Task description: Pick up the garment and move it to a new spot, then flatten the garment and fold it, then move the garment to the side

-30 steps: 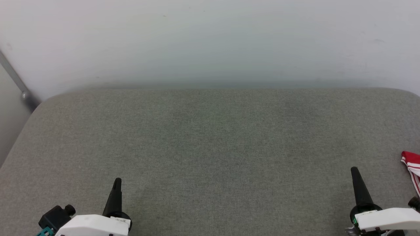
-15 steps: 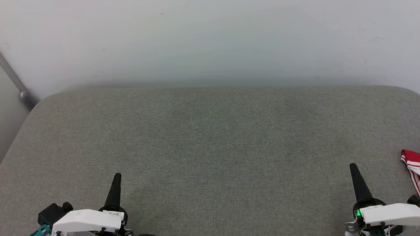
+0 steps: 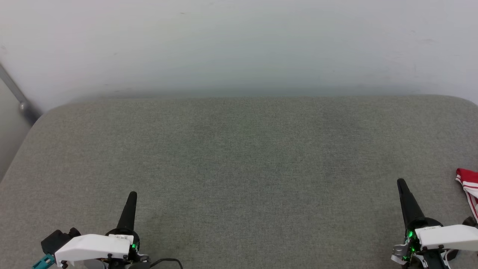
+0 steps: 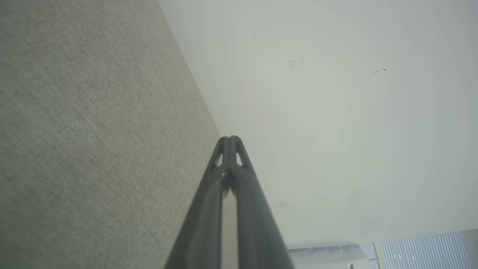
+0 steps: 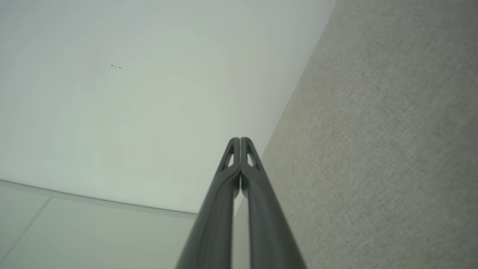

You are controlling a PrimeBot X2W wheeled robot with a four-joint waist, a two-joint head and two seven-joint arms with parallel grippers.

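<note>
While both pincers sit closed, the garment [image 3: 468, 176] lies at the right

Where the grey fabric-covered tabletop [image 3: 239, 149] rounds off at its far left corner, a slanted metal bar [image 3: 16, 95] runs down beside the pale wall [image 3: 239, 45]. At the near left, the left pincer [image 3: 131, 198] points toward the wall. The left wrist view shows its two fingers pressed together tip to tip, gripping nothing. A small label [image 3: 120, 237] on its white housing [image 3: 93, 244] is too small to read. Wide bare tabletop stretches from there across the middle and back to the far edge against the wall. At the near right, the right pincer [image 3: 402, 185] points the same way. The right wrist view shows it likewise pressed together and empty, and green lights [image 3: 410, 234] glow at its base. Just right of it, apart from the fingers, a red corner of the garment with red-and-white striped trim lies on the tabletop, cut off by the picture's right edge.
</note>
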